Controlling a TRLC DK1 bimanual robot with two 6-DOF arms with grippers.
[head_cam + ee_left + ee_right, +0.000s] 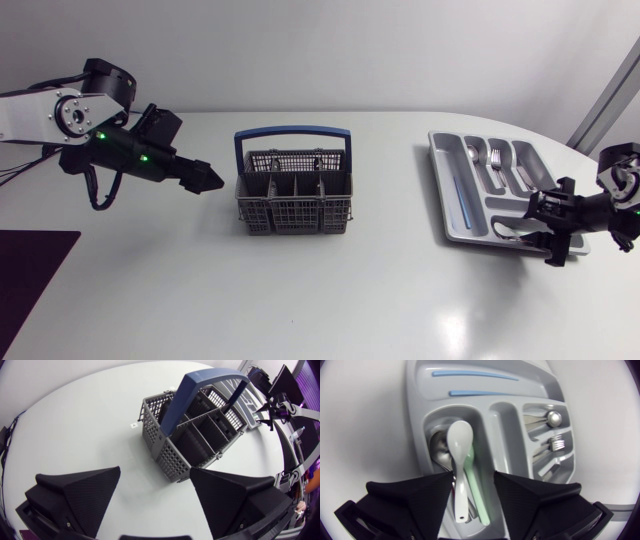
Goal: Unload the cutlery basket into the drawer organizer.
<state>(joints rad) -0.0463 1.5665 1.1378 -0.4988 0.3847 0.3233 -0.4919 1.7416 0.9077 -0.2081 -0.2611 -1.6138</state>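
The grey cutlery basket (293, 195) with a blue handle stands mid-table; its compartments (200, 435) look empty. My left gripper (207, 178) hangs open just left of it, its fingers (155, 469) wide apart with nothing between them. The grey drawer organizer (445, 170) lies at the right. My right gripper (545, 232) is over its near end, open (473, 474). A white spoon (459, 455) lies in the compartment below, its handle between the fingers, beside a pale green spoon (477, 492) and a metal spoon (438, 447).
Other organizer compartments hold metal forks (555, 442), a metal spoon (553, 419) and two blue sticks (475, 374). A dark mat (25, 265) covers the table's front left corner. The table's rounded edge runs close behind the organizer.
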